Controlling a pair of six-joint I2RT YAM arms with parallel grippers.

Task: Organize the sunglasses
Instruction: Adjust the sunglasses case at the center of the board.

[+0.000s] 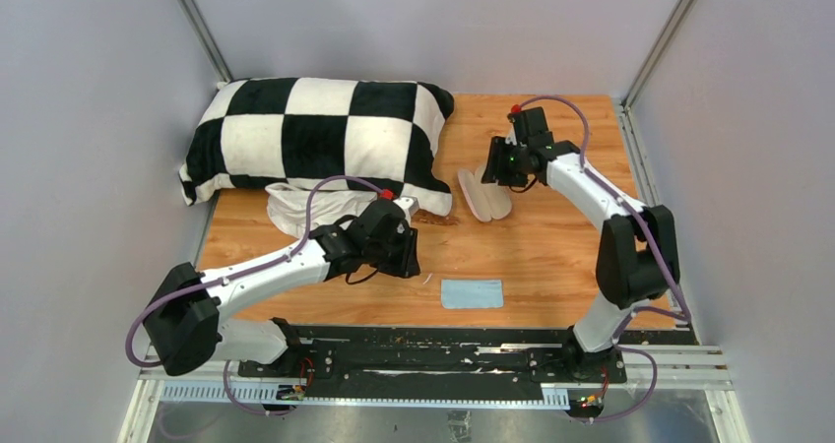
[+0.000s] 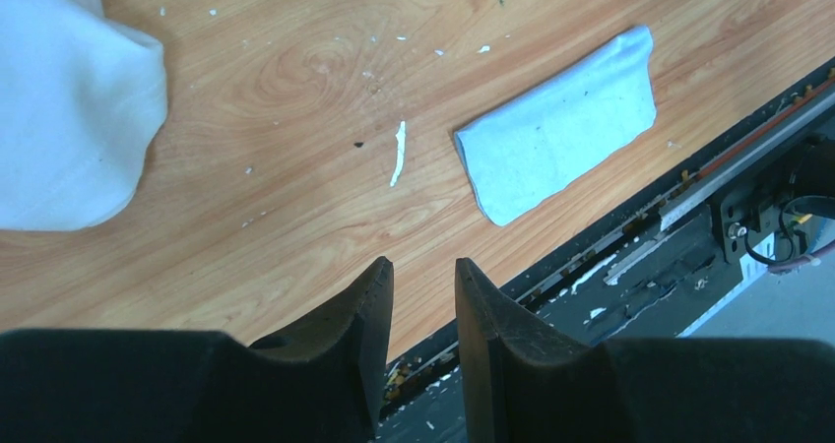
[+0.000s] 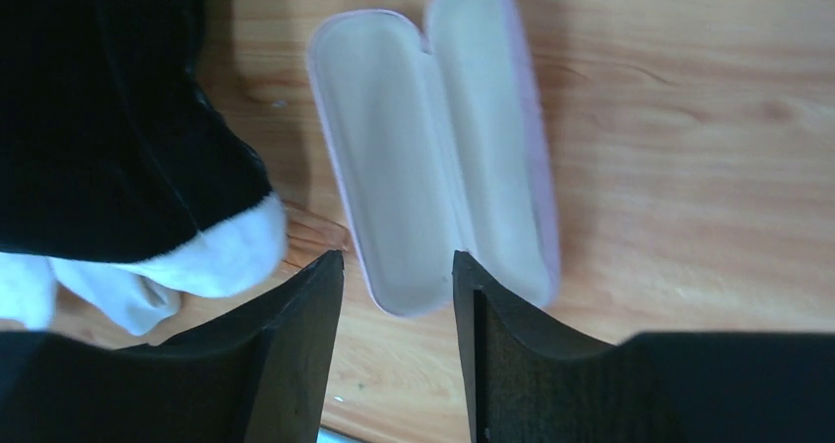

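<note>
We judge the task barely begun: the pink oblong clamshell case [image 3: 433, 138] lies open and empty near the middle of the wooden table [image 1: 551, 256], the thin dark-framed sunglasses [image 1: 434, 220] seemingly just beside it at the corner of the black-and-white checkered pillow [image 1: 315, 128], while the left gripper [image 2: 423, 266] and right gripper [image 3: 399, 256] both gape, holding nothing.

The left arm [image 1: 266, 271] and the right arm [image 1: 591, 192] are white tubes with black joints, each with a purple cable [image 1: 340, 180] looping back from the black wrist, a red cap [image 1: 386, 195] just behind the left gripper [image 2: 423, 276] and the right gripper [image 3: 399, 266], and black wedge-shaped fingers [image 2: 369, 315] narrowing to blunt tips.
</note>
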